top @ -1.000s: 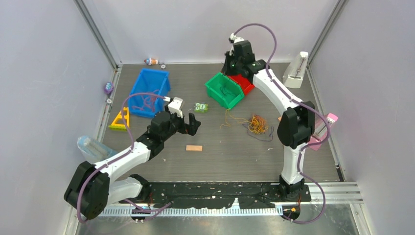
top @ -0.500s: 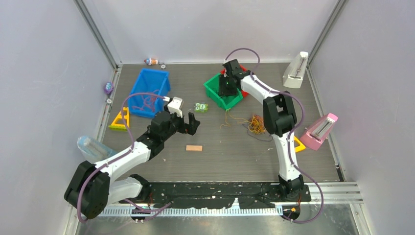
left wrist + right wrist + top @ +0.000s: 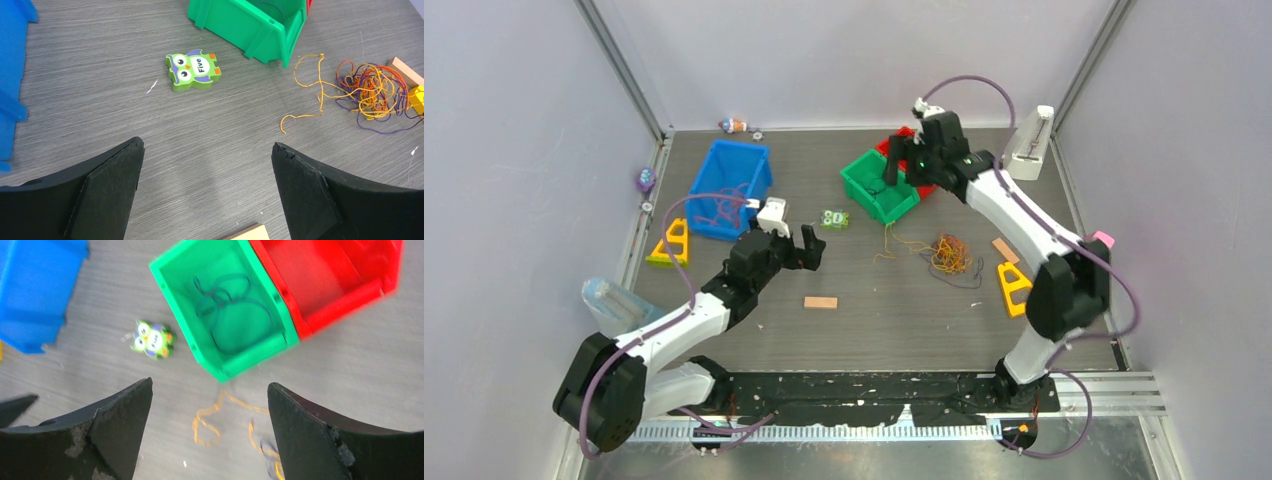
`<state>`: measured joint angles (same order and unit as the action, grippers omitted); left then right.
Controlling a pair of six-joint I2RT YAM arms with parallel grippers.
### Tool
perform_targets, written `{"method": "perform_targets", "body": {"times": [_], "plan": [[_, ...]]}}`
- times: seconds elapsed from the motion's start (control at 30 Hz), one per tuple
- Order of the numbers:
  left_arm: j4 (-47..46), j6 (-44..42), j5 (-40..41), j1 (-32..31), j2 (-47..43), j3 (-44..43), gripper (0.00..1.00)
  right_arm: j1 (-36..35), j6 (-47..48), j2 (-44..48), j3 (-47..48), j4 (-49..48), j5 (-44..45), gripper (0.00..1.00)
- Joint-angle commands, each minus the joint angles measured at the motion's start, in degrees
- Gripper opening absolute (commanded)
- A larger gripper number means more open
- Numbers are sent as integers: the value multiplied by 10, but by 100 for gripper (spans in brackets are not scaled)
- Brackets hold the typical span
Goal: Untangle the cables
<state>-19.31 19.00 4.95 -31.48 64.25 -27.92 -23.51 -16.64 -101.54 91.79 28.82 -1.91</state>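
Swung out to 3 o'clock, the right arm (image 3: pixel 1064 292) flanks the tangled cables (image 3: pixel 949 253) on the table (image 3: pixel 874 325), the left gripper (image 3: pixel 207 145) gapes at their 9 o'clock, and at 11 o'clock the right gripper (image 3: pixel 210 385), parted, overhangs a green bin (image 3: pixel 176 299) holding one dark strand (image 3: pixel 220 297).

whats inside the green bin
A dark cable lies looped on the floor of the green bin in the right wrist view. Nothing else shows, though that view is blurred; from above the right gripper covers part of the floor.
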Motion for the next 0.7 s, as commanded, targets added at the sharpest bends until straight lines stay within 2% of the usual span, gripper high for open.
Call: {"method": "perform_targets", "body": {"times": [0.0, 0.23, 0.37, 0.53, 0.67], "plan": [[-57, -5, -32, -2, -5, 5, 100, -2, -6, 125, -157, -17, 63, 90], [-68, -24, -178, -12, 61, -34, 97, 6, -36, 309, -405, -29, 127, 85], [-42, -39, -210, -40, 106, -74, 96, 25, -48, 384, -481, -37, 149, 85], [-17, -29, -271, -51, 153, -117, 93, 55, -45, 384, -503, -51, 135, 86], [-6, -35, -265, -51, 151, -120, 92, 59, -40, 307, -482, -63, 119, 85]]}}
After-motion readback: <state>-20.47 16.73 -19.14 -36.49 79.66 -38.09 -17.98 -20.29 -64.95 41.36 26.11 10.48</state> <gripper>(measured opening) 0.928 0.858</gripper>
